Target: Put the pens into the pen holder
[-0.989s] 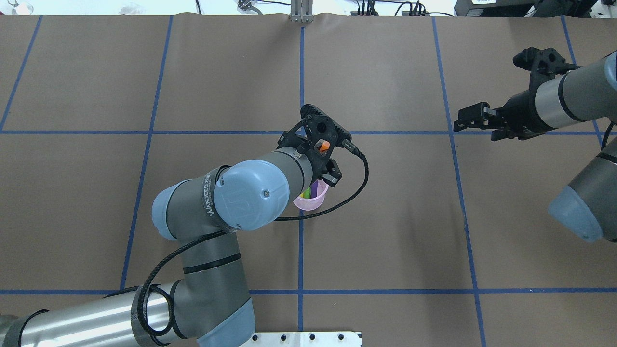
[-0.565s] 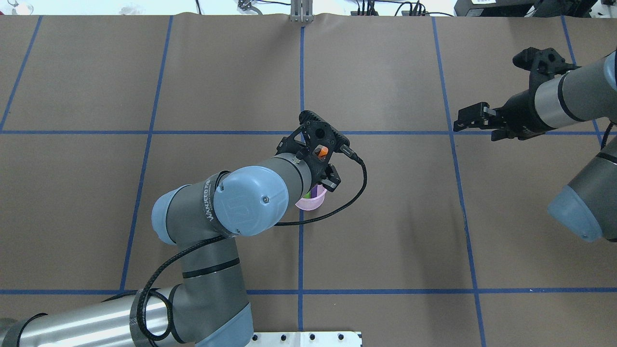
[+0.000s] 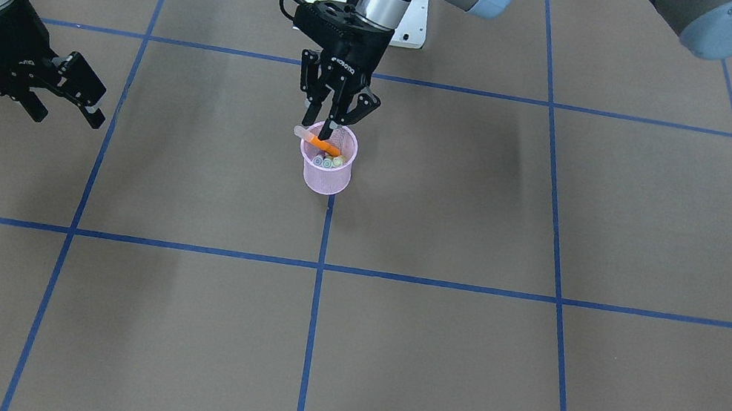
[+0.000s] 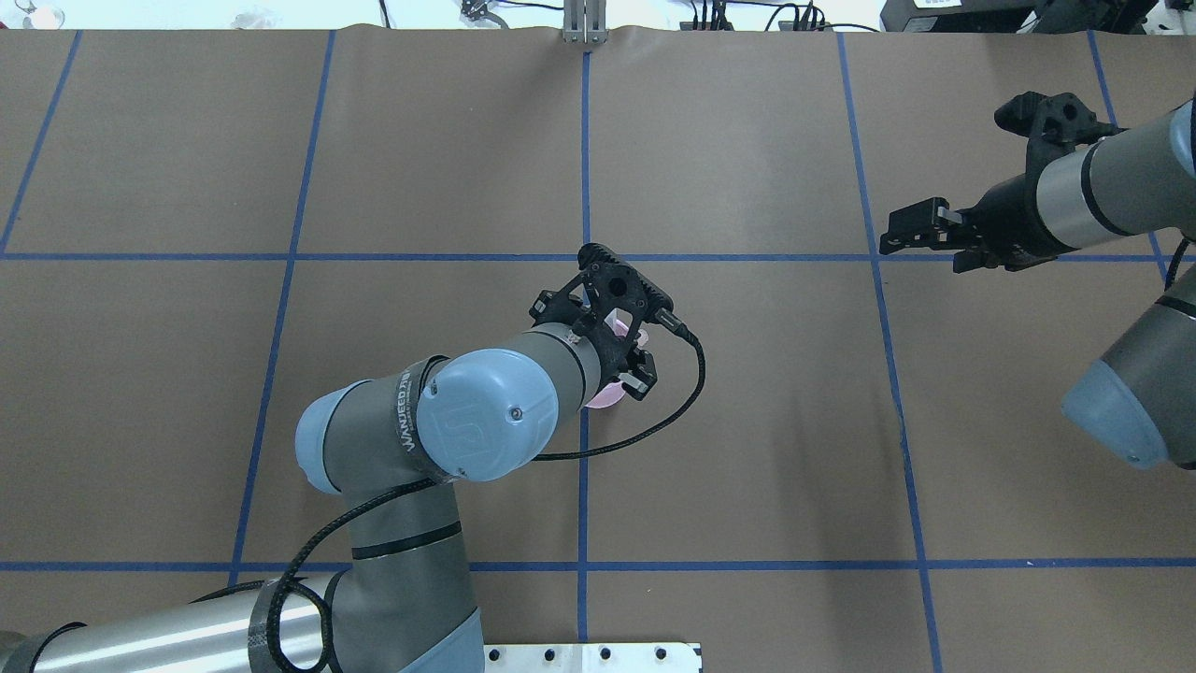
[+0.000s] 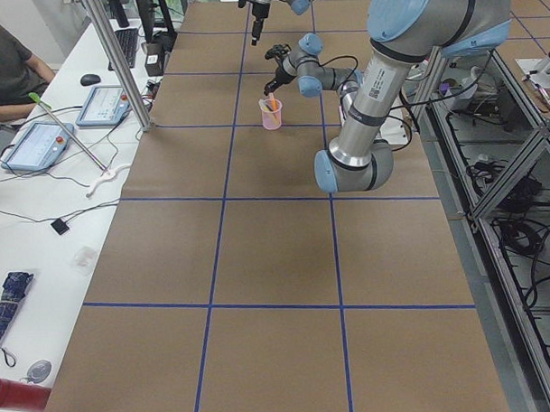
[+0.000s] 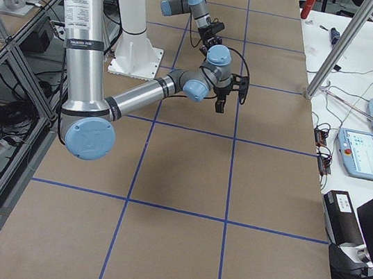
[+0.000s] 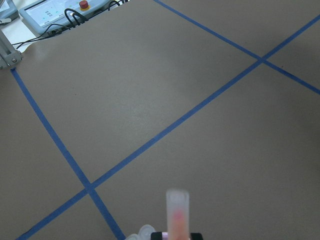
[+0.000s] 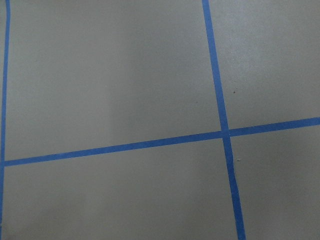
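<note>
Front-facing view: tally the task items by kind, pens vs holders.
Pen holder: 1
Pens: 4. That is the orange pen resting in the holder and three other pens standing in the holder.
Total: 5

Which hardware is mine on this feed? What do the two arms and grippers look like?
Both the left arm and the right arm are silver-grey tubes with pale blue joint caps and black rings. The left gripper and right gripper are black, with two fingers each. A black cable loops beside the left arm, which carries white lettering on one ring.
</note>
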Robot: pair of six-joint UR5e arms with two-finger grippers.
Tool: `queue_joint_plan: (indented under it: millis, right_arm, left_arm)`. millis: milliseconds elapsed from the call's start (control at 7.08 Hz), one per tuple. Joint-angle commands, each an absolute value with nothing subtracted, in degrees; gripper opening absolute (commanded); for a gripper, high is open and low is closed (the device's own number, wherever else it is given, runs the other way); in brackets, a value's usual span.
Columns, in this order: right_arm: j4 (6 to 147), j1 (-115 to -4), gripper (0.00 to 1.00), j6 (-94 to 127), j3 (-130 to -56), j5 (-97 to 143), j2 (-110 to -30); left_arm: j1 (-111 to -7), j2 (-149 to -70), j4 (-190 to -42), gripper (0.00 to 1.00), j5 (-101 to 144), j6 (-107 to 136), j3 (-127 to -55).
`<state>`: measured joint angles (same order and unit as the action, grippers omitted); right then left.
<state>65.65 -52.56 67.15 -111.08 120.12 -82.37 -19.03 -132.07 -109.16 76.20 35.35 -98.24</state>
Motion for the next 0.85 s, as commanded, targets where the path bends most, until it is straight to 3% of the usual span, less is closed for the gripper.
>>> queue_joint_plan:
  millis: [0,282,706]
  right_arm:
    - [65.74,-52.56,1.00,67.15,-111.01,119.27,-82.44]
    - [65.83,-55.27,1.00,66.01,-109.78,119.79,-83.05]
    - [66.27,-63.25,1.00,46.75,-104.52,121.02,-86.21]
  left_arm:
    - [-19.25,-131.75,-109.16,0.88,76.38,35.51,-99.31]
    - [-22.82,-123.89,-108.37,0.88,77.16,35.51,-107.80]
    - [-45.19,-107.99,-108.28,0.89,106.78,35.16,-109.34]
